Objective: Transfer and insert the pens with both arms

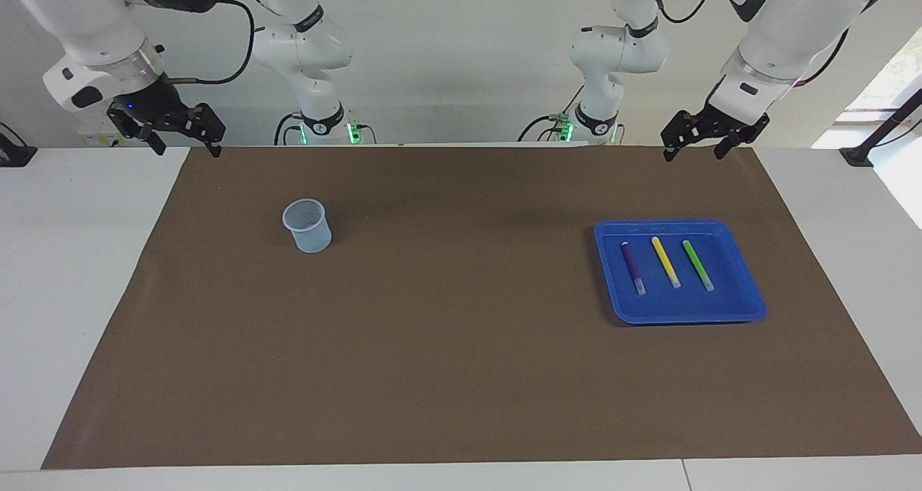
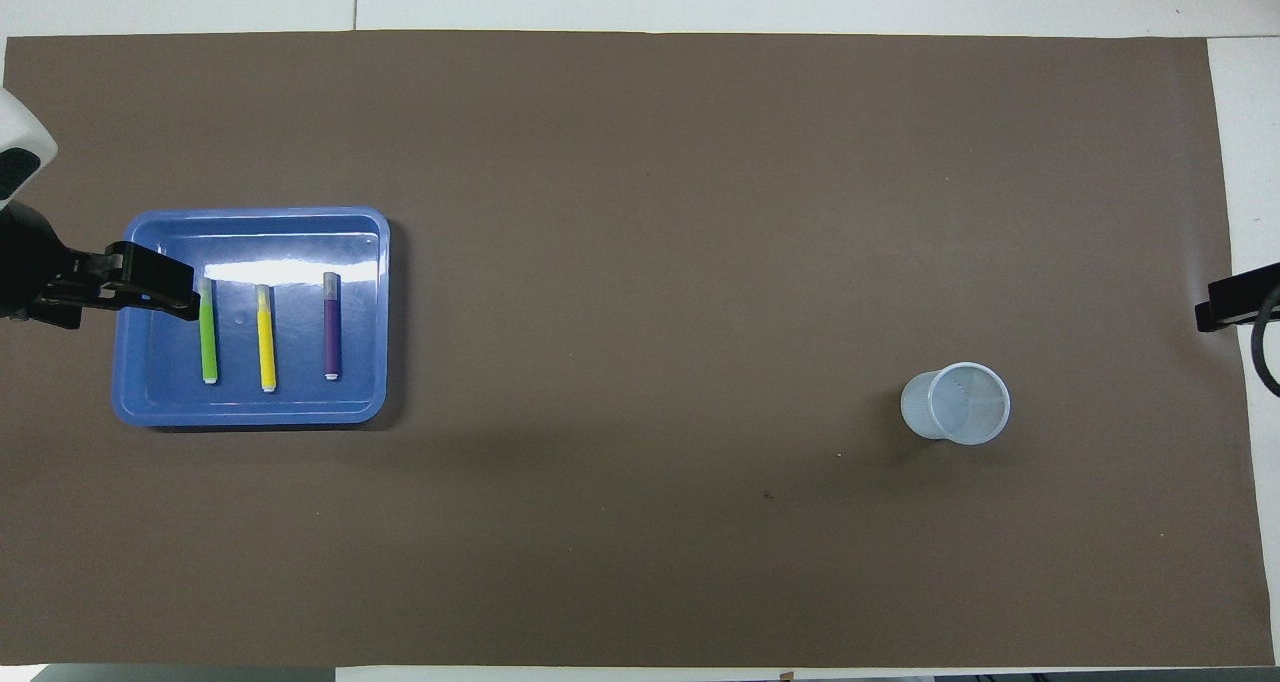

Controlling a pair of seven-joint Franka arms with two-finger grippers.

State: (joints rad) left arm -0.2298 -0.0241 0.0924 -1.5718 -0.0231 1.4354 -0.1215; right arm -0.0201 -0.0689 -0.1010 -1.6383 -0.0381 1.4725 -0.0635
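I see a brown paper mat [image 1: 461, 376] covering the white table [image 1: 79, 275]; both the left gripper [image 1: 693, 149] and the right gripper [image 1: 186, 145] hang released at twelve o'clock.

The tabletop [image 1: 86, 275] is white, and a large brown mat [image 1: 461, 376] lies flat on it, covering most of its width and leaving white strips bare at both ends and along the edge farthest from the robots. Two things rest directly on the mat. A pale blue, see-through cup [image 1: 307, 224] stands upright with its mouth open upward, toward the right arm's end of the tabletop. A blue tray [image 1: 749, 304] with a raised rim and rounded corners sits toward the left arm's end, well apart from the cup and slightly farther from the robots than it is.
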